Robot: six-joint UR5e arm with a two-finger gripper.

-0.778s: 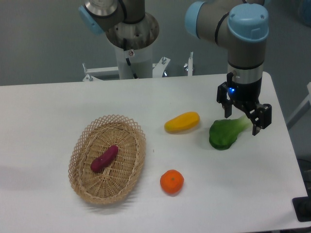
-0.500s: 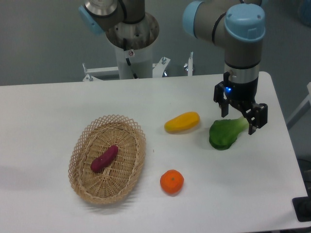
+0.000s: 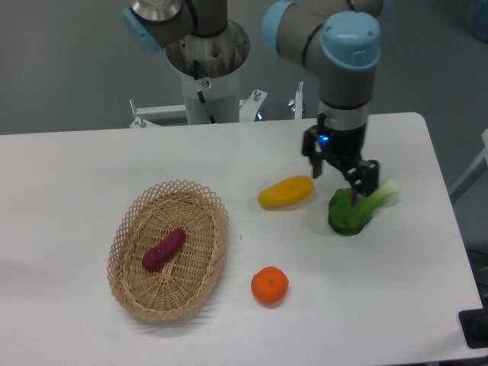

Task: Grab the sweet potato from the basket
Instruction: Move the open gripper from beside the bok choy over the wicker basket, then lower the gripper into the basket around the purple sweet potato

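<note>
1. We found the sweet potato (image 3: pixel 164 248) lying untouched in the basket (image 3: pixel 131 221).
2. The claw (image 3: pixel 341 171) hung spread and empty, well apart, above the green vegetable (image 3: pixel 352 210).
3. Approach, grasp and lift all remained.

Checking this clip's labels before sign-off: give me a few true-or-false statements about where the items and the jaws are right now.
1. The sweet potato lies inside the basket. True.
2. The gripper holds the sweet potato. False: its jaws are open and empty, above the green vegetable.
3. The orange sits in the basket. False: it rests on the table, right of the basket.
4. The yellow-orange fruit lies on the table between basket and green vegetable. True.
</note>
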